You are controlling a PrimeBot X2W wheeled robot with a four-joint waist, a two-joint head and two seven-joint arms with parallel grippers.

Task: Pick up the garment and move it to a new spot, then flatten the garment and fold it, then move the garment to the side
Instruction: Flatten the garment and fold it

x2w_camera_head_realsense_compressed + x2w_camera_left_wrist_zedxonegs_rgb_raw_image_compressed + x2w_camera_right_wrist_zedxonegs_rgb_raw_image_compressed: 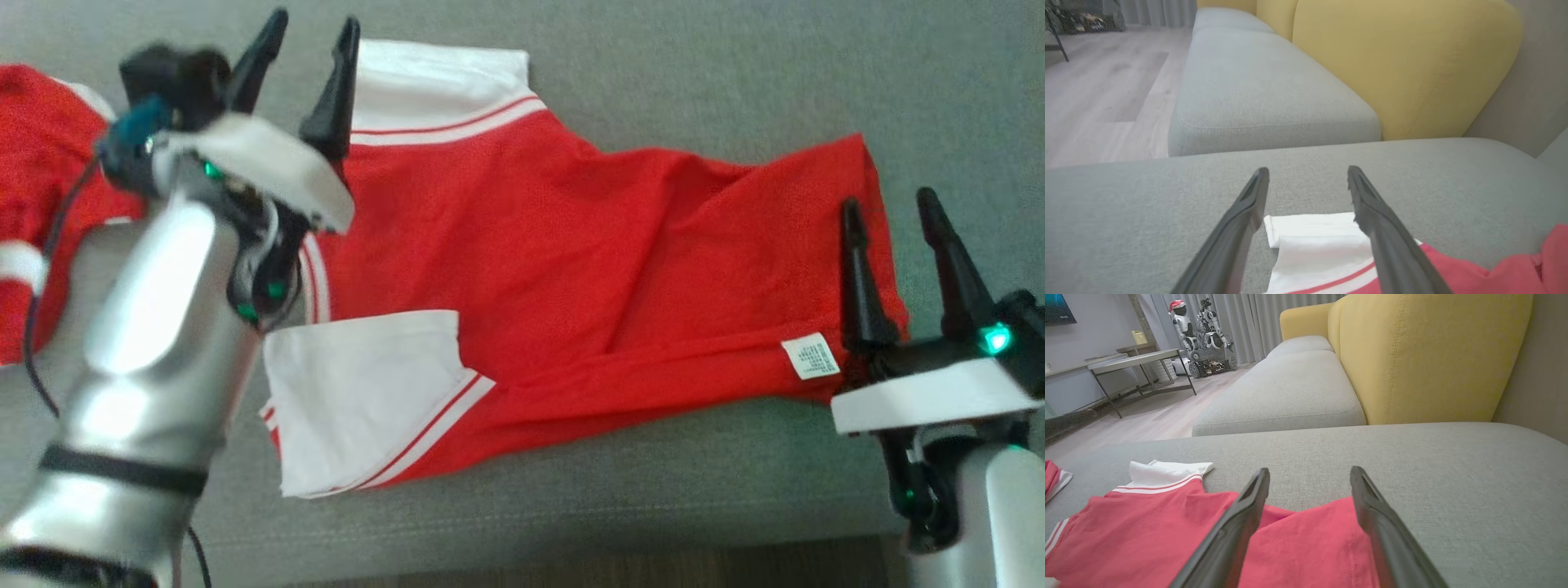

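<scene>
Red-and-white garment [571, 269] lies spread out on the grey sofa seat [735, 82].
The left hand [314, 24] hangs released over its white sleeve [433, 82]; the right hand [888, 202] hovers released and empty at the hem [865, 163], beside the white label [811, 356].

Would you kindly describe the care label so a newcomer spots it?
On the grey sofa seat lies a red garment with white sleeves. Near its hem, beside the right gripper, sits the label: a small white printed square, unlike the broad sleeves.
</scene>
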